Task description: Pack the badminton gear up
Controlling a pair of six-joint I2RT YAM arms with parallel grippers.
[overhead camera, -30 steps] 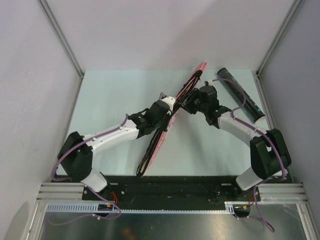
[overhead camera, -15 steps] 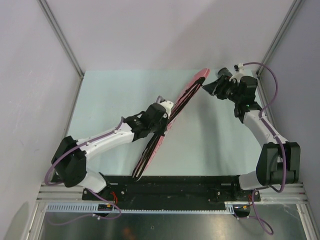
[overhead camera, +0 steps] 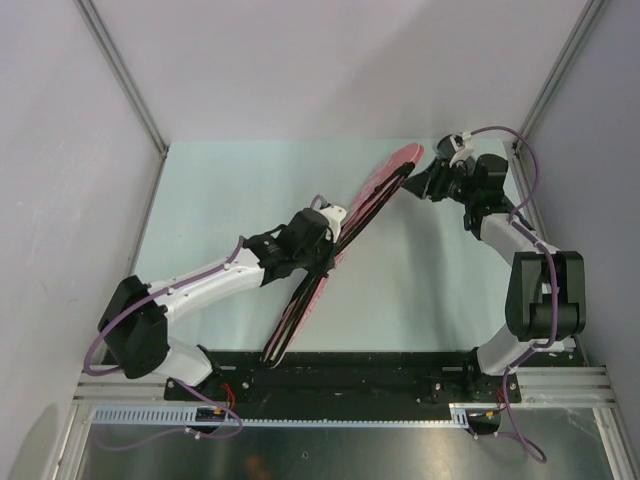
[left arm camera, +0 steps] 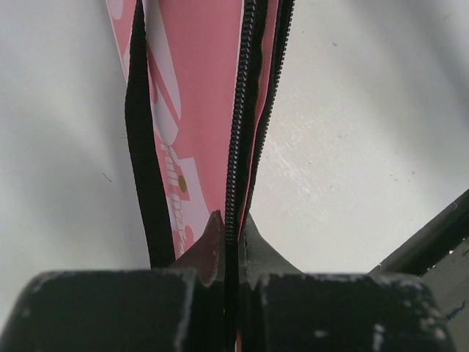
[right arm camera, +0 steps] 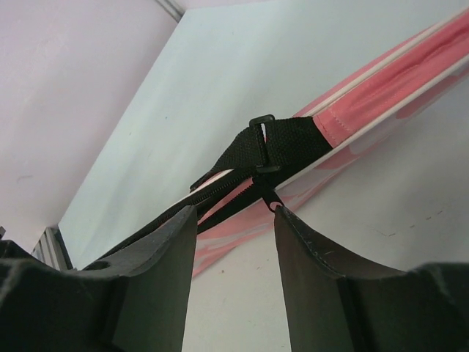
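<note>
- Left gripper (left arm camera: 230,220) pinches the pink racket cover (left arm camera: 205,88) at its zipper (left arm camera: 237,147).
- Right gripper (right arm camera: 234,213), partly open, faces the zipper pull (right arm camera: 272,203); gripping it seems next.

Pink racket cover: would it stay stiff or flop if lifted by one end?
The pink racket cover is probably floppy by itself: it looks like thin fabric with a zipper and webbing strap. It seems to be on edge, pinched by the left tool, so it may topple if released. Its straight line hints at something stiff inside, but that is hidden.
</note>
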